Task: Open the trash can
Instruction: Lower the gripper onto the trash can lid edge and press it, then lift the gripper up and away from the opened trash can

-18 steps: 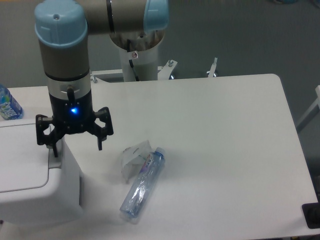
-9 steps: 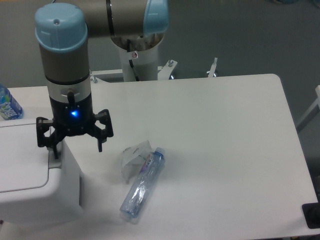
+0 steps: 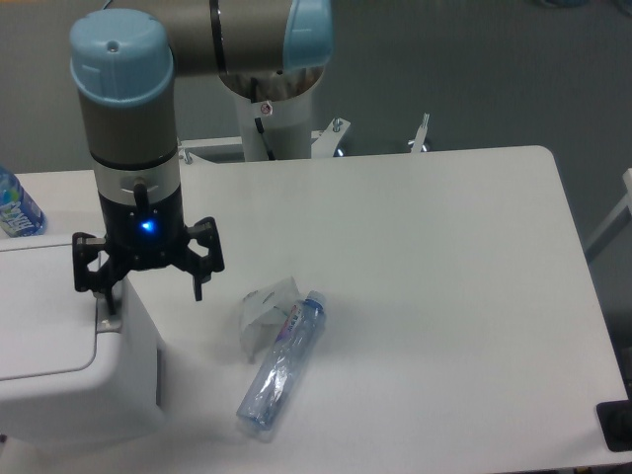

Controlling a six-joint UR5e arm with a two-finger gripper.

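Observation:
The trash can [image 3: 69, 375] is a large boxy white bin at the left front of the table, with a flat white lid [image 3: 39, 316] lying shut on top. Its light grey tab [image 3: 107, 318] sits at the lid's right edge. My gripper [image 3: 153, 296] hangs open over the bin's right top edge. One fingertip [image 3: 108, 302] is down at the tab, touching or just above it. The other fingertip [image 3: 197, 288] hangs in the air beside the bin. Nothing is held between them.
An empty clear plastic bottle [image 3: 281, 363] lies on the table right of the bin, with a crumpled clear wrapper [image 3: 265, 308] by its neck. Another bottle with a blue label [image 3: 14, 207] stands at the far left edge behind the bin.
The gripper has sunk a few pixels toward the bin's lid edge. Nothing else has moved.

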